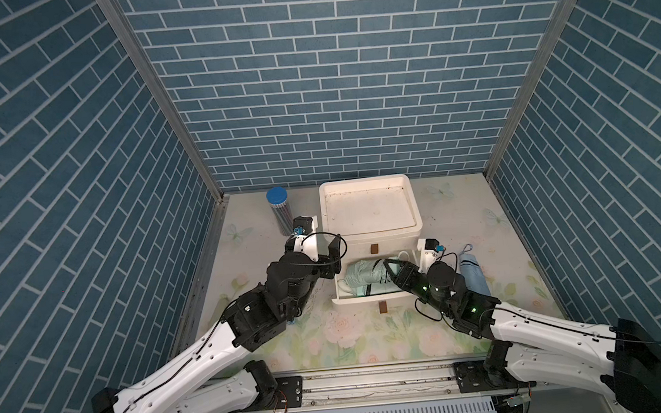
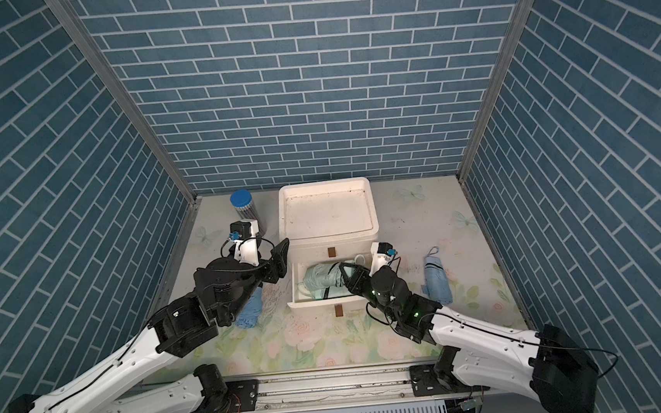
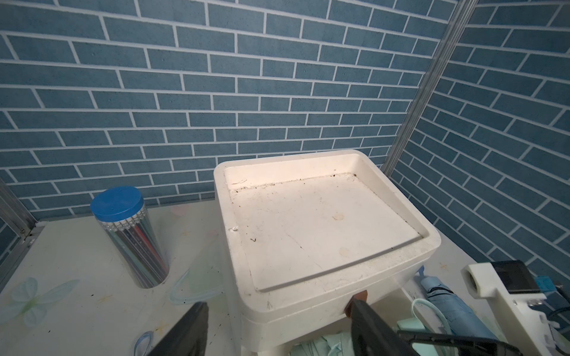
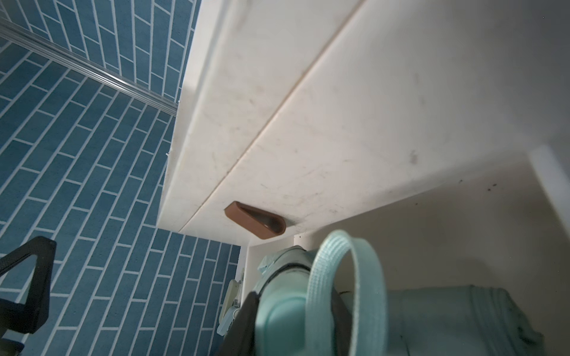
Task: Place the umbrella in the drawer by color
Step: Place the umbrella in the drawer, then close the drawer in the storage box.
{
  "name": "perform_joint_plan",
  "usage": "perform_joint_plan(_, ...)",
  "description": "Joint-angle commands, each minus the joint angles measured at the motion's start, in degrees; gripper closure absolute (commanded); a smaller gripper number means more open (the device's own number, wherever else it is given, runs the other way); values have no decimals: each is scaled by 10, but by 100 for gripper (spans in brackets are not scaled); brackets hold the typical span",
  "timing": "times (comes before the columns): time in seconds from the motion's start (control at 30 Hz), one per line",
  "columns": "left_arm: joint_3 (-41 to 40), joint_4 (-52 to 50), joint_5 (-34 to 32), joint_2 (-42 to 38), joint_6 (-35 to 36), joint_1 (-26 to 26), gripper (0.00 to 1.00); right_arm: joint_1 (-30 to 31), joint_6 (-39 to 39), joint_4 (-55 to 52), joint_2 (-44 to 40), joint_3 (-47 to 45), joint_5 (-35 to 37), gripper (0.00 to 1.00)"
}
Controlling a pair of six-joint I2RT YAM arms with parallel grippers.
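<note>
Currently the right gripper (image 1: 391,269) is clamped on a mint umbrella (image 1: 361,279), low inside the open drawer (image 1: 357,305), likely to seat it before release. The left gripper (image 1: 335,252) hovers beside the drawer, jaws apart, empty, presumably out of the way.

The open drawer (image 1: 368,302) was nearly filled by two mint umbrellas (image 1: 360,275), with the cabinet (image 1: 384,245) overhanging its rear. Bare desk (image 1: 351,337) lay free before the drawer; a pencil canister (image 1: 280,213) stood left of the cabinet.
</note>
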Motion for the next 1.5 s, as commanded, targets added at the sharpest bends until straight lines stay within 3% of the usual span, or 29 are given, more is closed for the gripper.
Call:
perform_joint_plan(0.0,12,-8,-1,4,-12,-1,23,2,6,-50,19,35,-9,54)
perform_joint_plan(0.03,13,-9,0,6,-13,-1,23,1,-2,-71,24,48,-7,40)
perform_joint_plan(0.07,15,-9,2,7,-13,-1,22,0,-10,-87,26,58,-4,36)
perform_joint_plan(0.27,21,-12,0,10,-14,-1,22,-38,-53,-217,36,117,-1,15)
perform_joint_plan(0.37,26,-15,-8,14,-13,-1,22,-46,-97,-267,32,148,11,13)
perform_joint_plan(0.5,29,-20,-25,23,-19,0,21,-43,-139,-307,33,176,23,25)
perform_joint_plan(0.57,29,-21,-27,28,-22,2,21,-38,-154,-315,40,183,23,42)
perform_joint_plan(0.63,29,-23,-27,33,-28,5,20,-26,-164,-312,52,184,22,68)
perform_joint_plan(0.73,30,-28,-27,44,-35,12,19,-15,-168,-291,74,174,18,85)
perform_joint_plan(0.87,60,-68,-15,78,-56,43,17,-14,-184,-241,92,154,4,100)
perform_joint_plan(1.17,109,-71,89,133,-79,143,15,34,-253,-220,52,132,39,89)
perform_joint_plan(1.27,134,-80,99,173,-79,157,15,88,-296,-204,11,119,66,80)
perform_joint_plan(1.47,153,-74,108,223,-97,172,16,213,-323,-228,-37,91,191,68)
